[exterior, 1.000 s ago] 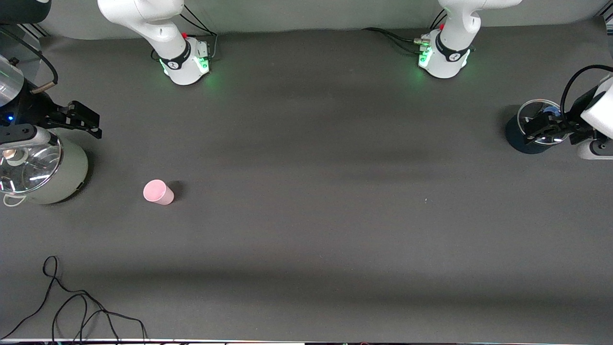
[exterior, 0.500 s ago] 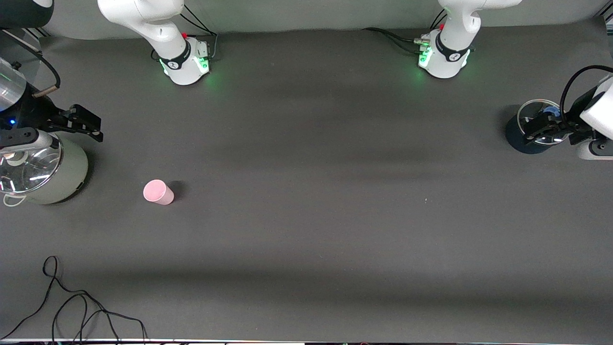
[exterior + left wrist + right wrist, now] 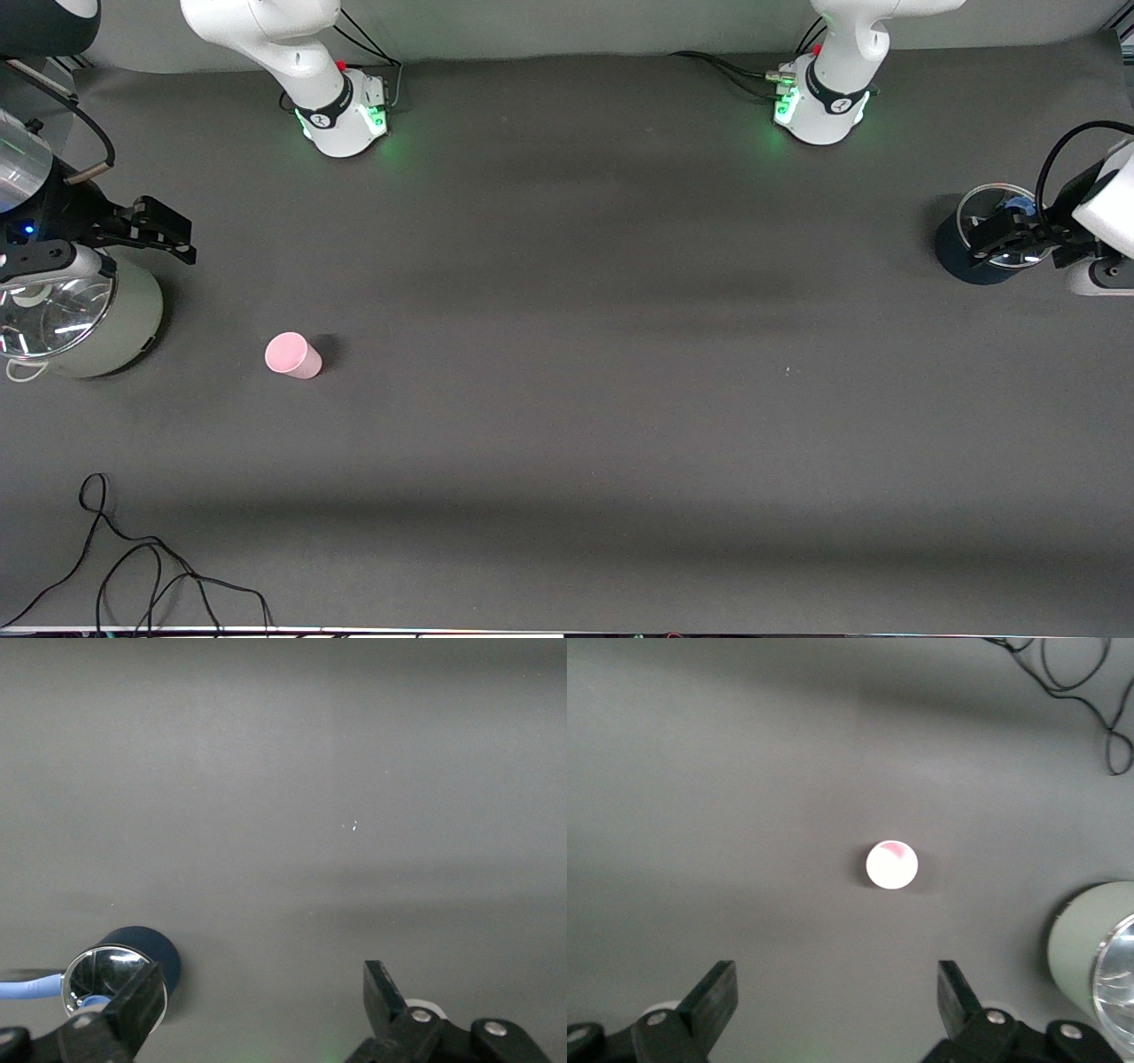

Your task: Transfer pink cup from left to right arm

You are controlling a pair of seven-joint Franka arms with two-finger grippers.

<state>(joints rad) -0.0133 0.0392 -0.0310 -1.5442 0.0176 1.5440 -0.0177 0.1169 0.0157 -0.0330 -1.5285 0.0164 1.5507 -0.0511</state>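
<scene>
I see the pink cup point(image 3: 292, 355) standing alone on the dark table point(image 3: 567, 354), toward the right arm's end, at about 3 o'clock from the pale green pot point(image 3: 106, 323), which the frame edge cuts off. The right gripper point(image 3: 151, 232) hangs over the table beside that pot, fingers spread wide, holding nothing. The left gripper point(image 3: 1005, 237) hovers over a dark blue pot point(image 3: 961, 257), fingers wide apart and empty, its wrist cropped. A black cable point(image 3: 133, 567) trails off the table's near edge. I can read no writing.

A robot lab: two bolted-down arms on a dark-matted table point(image 3: 567, 399).
</scene>
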